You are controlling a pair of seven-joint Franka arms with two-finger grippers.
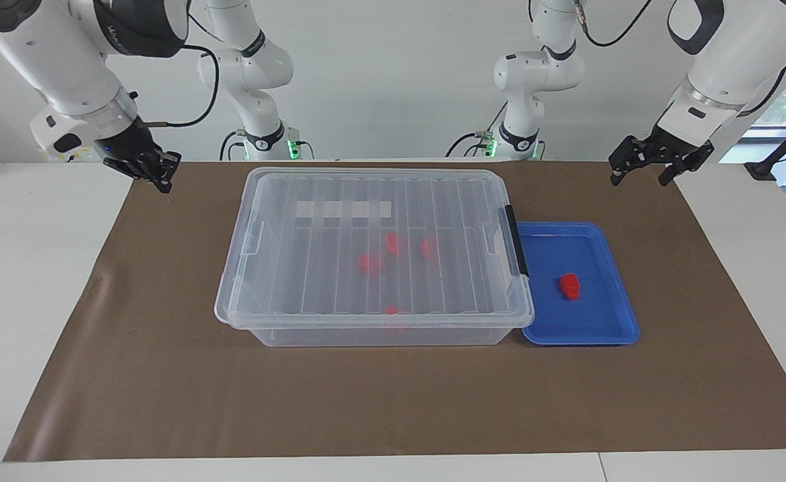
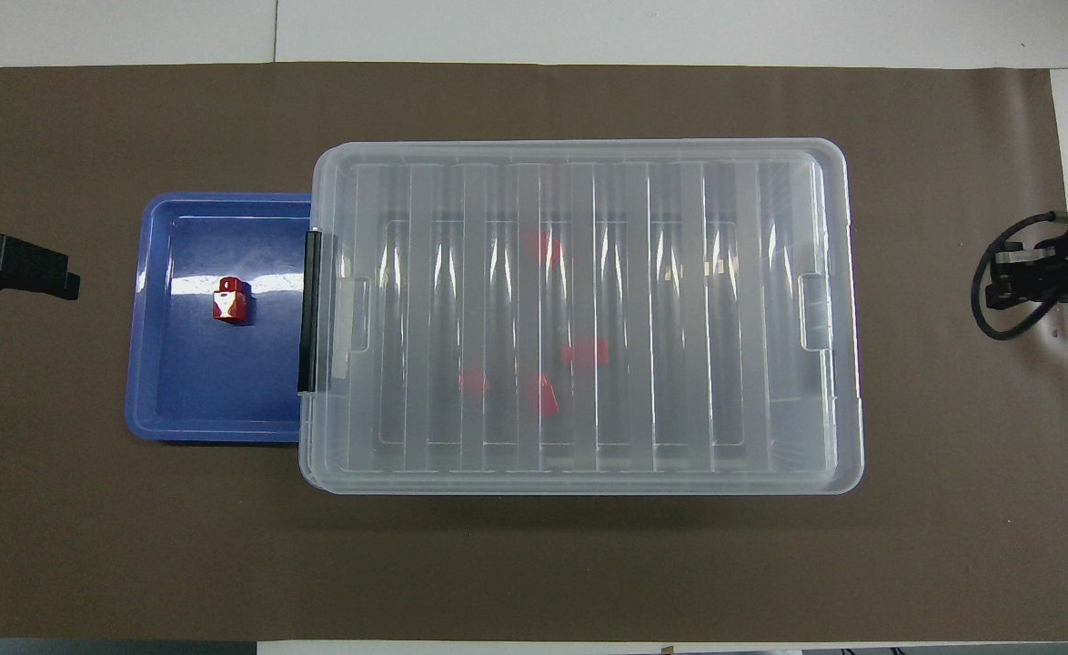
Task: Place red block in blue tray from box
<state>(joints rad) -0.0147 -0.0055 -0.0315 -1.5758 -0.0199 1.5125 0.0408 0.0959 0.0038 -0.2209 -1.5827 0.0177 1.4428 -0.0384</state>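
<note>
The clear box (image 1: pixel 312 268) stands mid-table with its ribbed lid on; it also shows in the overhead view (image 2: pixel 680 318). Several red blocks show through the lid (image 1: pixel 369 262) (image 2: pixel 586 351). The blue tray (image 1: pixel 594 314) (image 2: pixel 206 391) lies against the box's black-clip end, toward the left arm's end. One red block (image 1: pixel 570 285) (image 2: pixel 229 300) lies in the tray. My left gripper (image 1: pixel 641 179) (image 2: pixel 52 273) is open and empty, raised over the brown mat beside the tray. My right gripper (image 1: pixel 157 181) (image 2: pixel 998 277) is nearly closed and empty, raised over the mat's edge at the box's other end.
A brown paper mat (image 1: pixel 165 375) covers the table under the box and tray. The bases of my two white arms (image 1: pixel 259 73) stand at the table's edge on the robots' side. A black cable (image 2: pixel 989 309) loops beside the right gripper.
</note>
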